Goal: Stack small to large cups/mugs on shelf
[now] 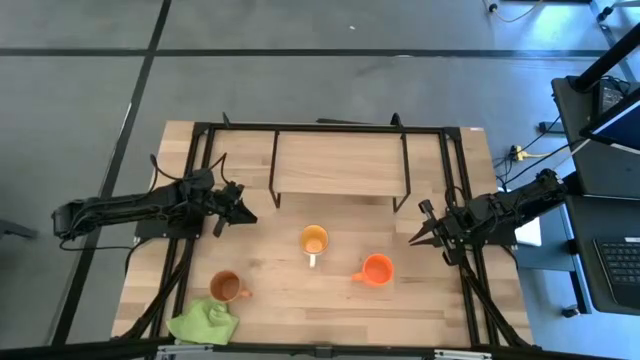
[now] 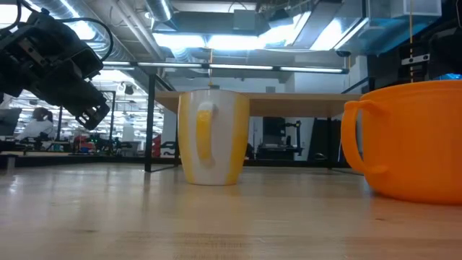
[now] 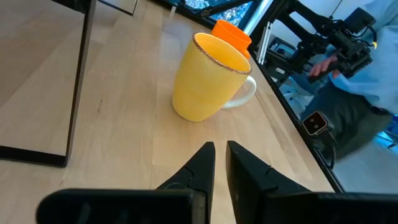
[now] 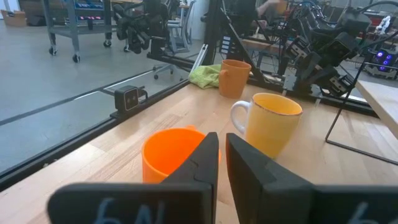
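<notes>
Three mugs stand upright on their bases on the wooden table. The yellow-and-white mug (image 1: pixel 314 241) (image 3: pixel 208 78) (image 4: pixel 272 123) is in the middle. The bright orange mug (image 1: pixel 377 270) (image 2: pixel 411 141) (image 4: pixel 169 155) stands to its right, and the brown mug (image 1: pixel 226 287) (image 4: pixel 234 77) is near the front left. The shelf (image 1: pixel 340 165) (image 2: pixel 289 102) stands on thin black legs at the far middle with nothing on it. My left gripper (image 1: pixel 240 212) (image 3: pixel 219 146) hovers shut at the left, pointing at the yellow mug. My right gripper (image 1: pixel 418 238) (image 4: pixel 221 135) hovers shut at the right, just behind the orange mug.
A lime-green cloth (image 1: pixel 205 322) (image 4: pixel 205 76) lies crumpled at the front left beside the brown mug. Black frame rails (image 1: pixel 470 290) run along the table's sides. A person (image 3: pixel 373 68) is beyond the table's front edge. Bare wood lies between the mugs and the shelf.
</notes>
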